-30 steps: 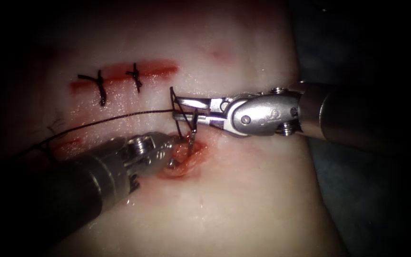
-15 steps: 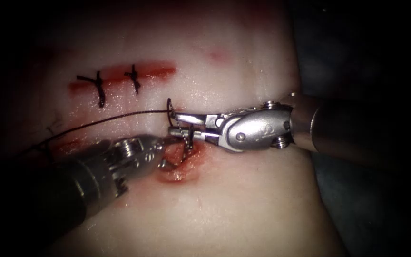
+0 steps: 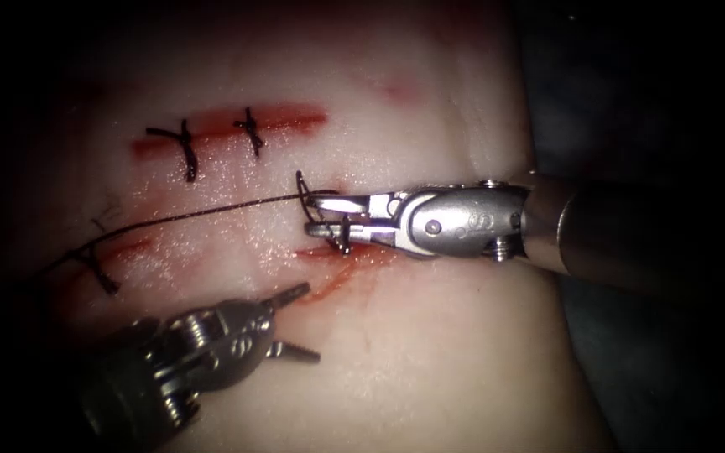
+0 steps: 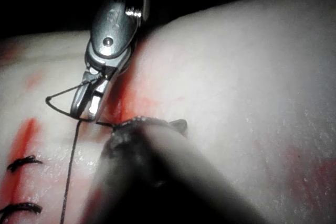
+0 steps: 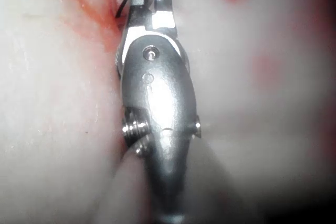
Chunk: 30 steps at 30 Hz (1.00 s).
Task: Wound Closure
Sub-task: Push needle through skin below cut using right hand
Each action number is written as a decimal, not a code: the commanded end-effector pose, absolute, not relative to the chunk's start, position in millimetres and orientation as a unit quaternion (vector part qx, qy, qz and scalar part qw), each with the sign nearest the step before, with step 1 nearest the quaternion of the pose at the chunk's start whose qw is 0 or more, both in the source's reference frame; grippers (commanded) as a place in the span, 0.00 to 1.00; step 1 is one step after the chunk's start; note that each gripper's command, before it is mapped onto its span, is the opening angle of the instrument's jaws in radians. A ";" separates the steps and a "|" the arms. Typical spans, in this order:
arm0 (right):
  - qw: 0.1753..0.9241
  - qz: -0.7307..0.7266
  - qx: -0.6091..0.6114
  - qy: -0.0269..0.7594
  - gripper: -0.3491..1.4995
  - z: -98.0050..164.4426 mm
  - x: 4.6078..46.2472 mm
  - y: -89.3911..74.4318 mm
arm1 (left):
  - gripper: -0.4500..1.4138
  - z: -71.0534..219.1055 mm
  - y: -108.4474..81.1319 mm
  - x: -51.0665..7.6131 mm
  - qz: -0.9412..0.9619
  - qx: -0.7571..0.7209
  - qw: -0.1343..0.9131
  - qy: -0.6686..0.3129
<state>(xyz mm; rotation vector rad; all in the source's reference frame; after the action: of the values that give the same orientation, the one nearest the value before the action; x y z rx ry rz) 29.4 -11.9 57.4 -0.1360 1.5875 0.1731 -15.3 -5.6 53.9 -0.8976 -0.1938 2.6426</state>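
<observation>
The pale, glistening tissue (image 3: 430,352) bore a red-smeared cut (image 3: 337,256). The right tool (image 3: 322,214) lay level, jaws open at the curved needle (image 3: 341,235) by the cut, dark thread (image 3: 195,211) trailing left. The left tool (image 3: 299,323) lay low, jaws spread, empty.

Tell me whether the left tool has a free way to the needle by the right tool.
Probably yes. The left tool, jaws open and empty, sits below the cut with bare tissue between it and the needle, which is by the right tool's open jaws. Only the thread runs nearby.
</observation>
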 end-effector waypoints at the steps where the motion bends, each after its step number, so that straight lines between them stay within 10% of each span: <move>1: 0.694 0.082 -0.059 0.713 0.00 57.7 29.9 -11.4 | 0.44 54.5 -5.4 -16.0 0.930 -0.318 0.170 -0.065; 30: 0.692 0.160 0.034 0.703 0.00 58.7 28.6 -10.3 | 0.39 58.2 -10.3 -17.6 0.928 -0.336 0.146 -0.073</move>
<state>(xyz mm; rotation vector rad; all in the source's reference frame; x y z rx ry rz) 28.0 -10.4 58.0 0.0767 1.5684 0.3566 -17.1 -10.5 57.5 -0.9670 -0.2116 2.6707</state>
